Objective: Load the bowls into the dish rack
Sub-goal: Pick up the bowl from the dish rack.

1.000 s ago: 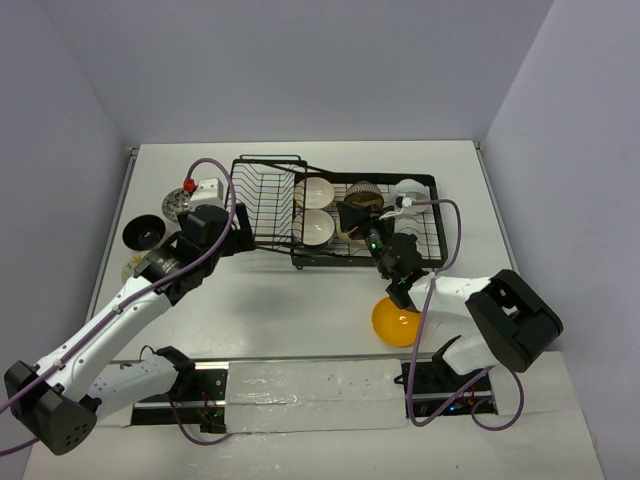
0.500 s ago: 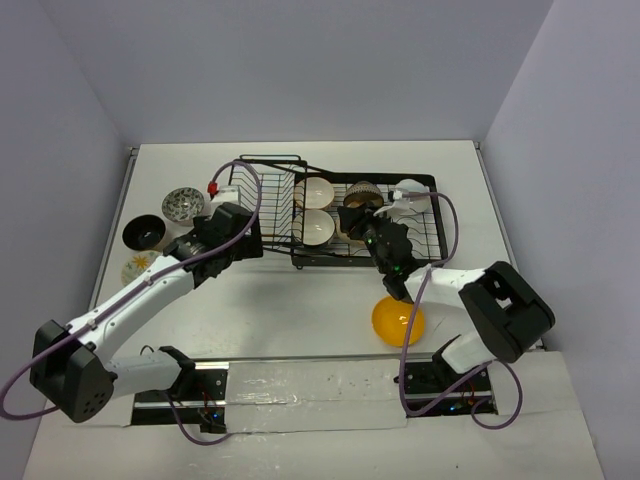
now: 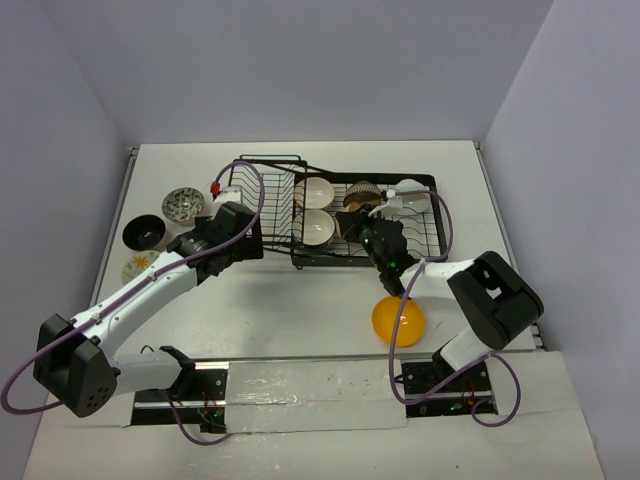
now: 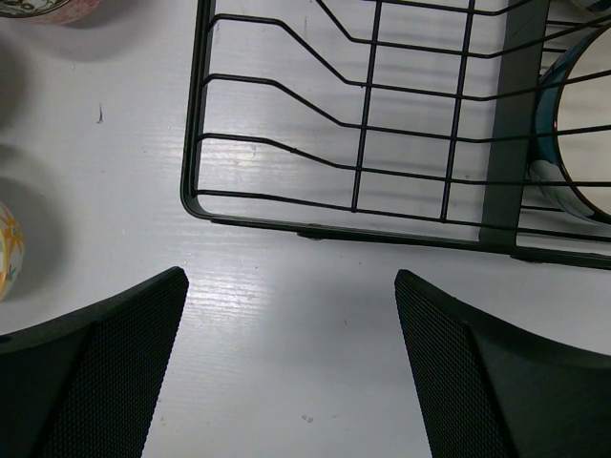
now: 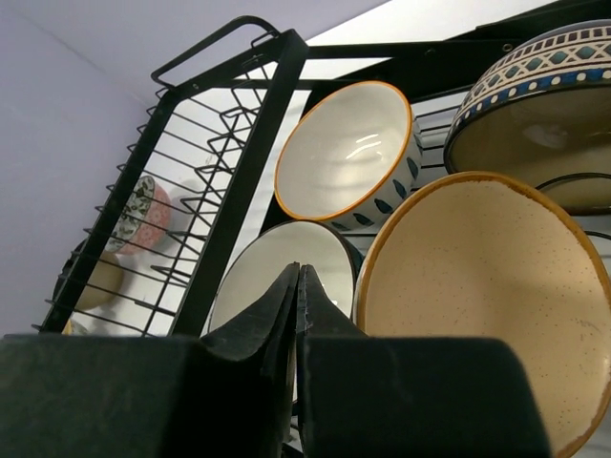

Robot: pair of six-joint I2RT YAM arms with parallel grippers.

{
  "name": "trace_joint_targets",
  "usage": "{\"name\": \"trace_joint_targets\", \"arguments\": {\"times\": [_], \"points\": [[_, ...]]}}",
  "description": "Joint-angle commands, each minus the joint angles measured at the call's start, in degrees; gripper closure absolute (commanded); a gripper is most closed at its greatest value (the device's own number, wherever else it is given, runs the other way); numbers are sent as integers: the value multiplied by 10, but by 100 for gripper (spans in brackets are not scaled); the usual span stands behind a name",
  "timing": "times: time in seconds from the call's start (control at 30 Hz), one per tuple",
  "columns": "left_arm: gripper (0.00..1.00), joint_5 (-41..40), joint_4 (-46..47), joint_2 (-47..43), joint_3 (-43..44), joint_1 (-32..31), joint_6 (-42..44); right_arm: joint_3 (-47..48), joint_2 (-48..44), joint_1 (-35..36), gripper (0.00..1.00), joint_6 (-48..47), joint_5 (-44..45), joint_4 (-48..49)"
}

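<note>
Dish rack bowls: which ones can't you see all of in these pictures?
Top view: the right gripper hides whatever sits under it in the dish rack.
Left wrist view: a dark-rimmed bowl is cut off by the right edge.
Right wrist view: the shut fingers cover the lower white bowl's bottom; the speckled tan bowl runs off-frame.

Black wire dish rack (image 3: 262,205) mid-table (image 3: 300,300), cream bowls (image 3: 318,190) tilted on edge in its basket. Orange-yellow bowl (image 3: 398,321) in front; black bowl (image 3: 143,232), patterned bowl (image 3: 183,204) left of rack.
</note>
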Motion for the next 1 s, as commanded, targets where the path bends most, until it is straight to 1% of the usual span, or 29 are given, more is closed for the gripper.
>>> {"name": "trace_joint_targets", "arguments": {"times": [0.0,0.1,0.2,0.47,0.5,0.53,0.67,0.8,0.97], "points": [[5,-7,7,-8,24,-1,14,16,1,-4,96,8,-7,24],[5,-7,7,-10,24,0,15,9,-7,-4,100,10,-12,24],[5,-3,9,-14,23,0,15,-1,-25,-4,100,9,-3,21],[5,11,12,-26,22,0,16,-13,-100,-5,100,-7,23,-31],[5,12,12,-27,22,0,16,-12,-106,-5,81,-10,23,-47],[5,13,13,-28,21,0,16,-6,-112,-7,75,-12,22,-58],[5,16,13,-31,20,0,17,18,-142,-7,67,-16,51,-149],[5,16,13,-33,20,1,17,43,-143,-16,64,-7,72,-244],[5,16,13,-33,19,0,17,56,-112,-25,63,4,56,-258]]}}
